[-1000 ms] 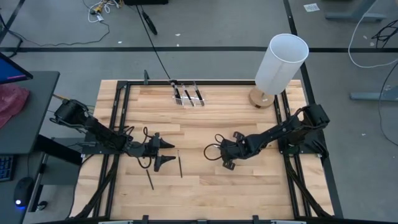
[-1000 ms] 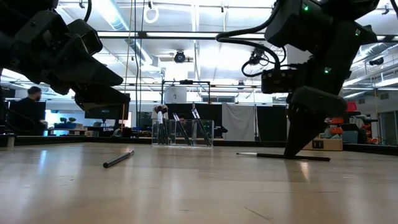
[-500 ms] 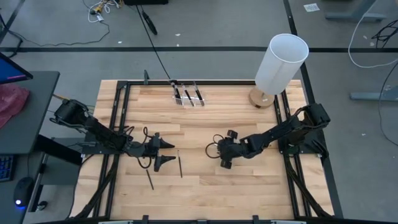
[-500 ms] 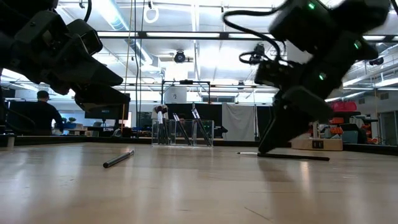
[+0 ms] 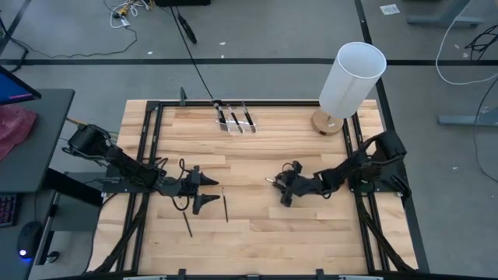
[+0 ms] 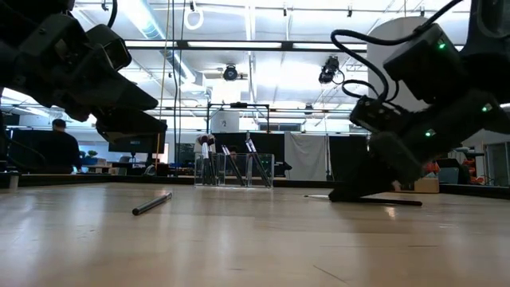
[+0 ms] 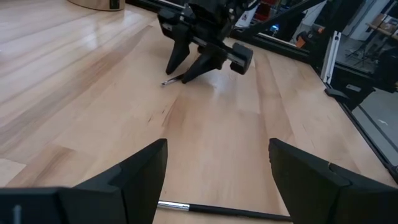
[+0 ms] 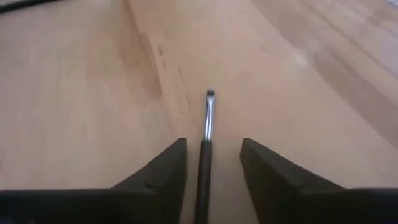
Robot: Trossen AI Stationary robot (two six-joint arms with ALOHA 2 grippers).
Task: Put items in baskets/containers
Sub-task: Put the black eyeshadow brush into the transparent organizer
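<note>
One slim makeup brush (image 8: pixel 205 140) lies flat on the wood, and my right gripper (image 8: pixel 213 143) is open with a finger on either side of its dark handle, clear of it. In the high view this gripper (image 5: pixel 282 189) is right of the table's centre, slanting down. The brush's free end (image 6: pixel 398 202) sticks out past it along the table. My left gripper (image 5: pixel 210 192) waits open at the middle left. Two more brushes (image 5: pixel 226 208) (image 5: pixel 187 224) lie just nearer than it. The clear organiser box (image 5: pixel 235 118) stands at the far edge with brushes in it.
A tall white cylinder (image 5: pixel 352 78) on a round wooden base stands at the far right corner. Black frame rails (image 5: pixel 152 155) run along the table's sides. Bare wood lies between the two arms and toward the near edge. A person (image 6: pixel 60 147) is in the room beyond.
My right gripper has tipped from pointing almost straight down to a shallower slant, and its wrist has sunk toward the table and drawn back a little toward the right edge. The brush beneath it has stayed flat on the wood.
</note>
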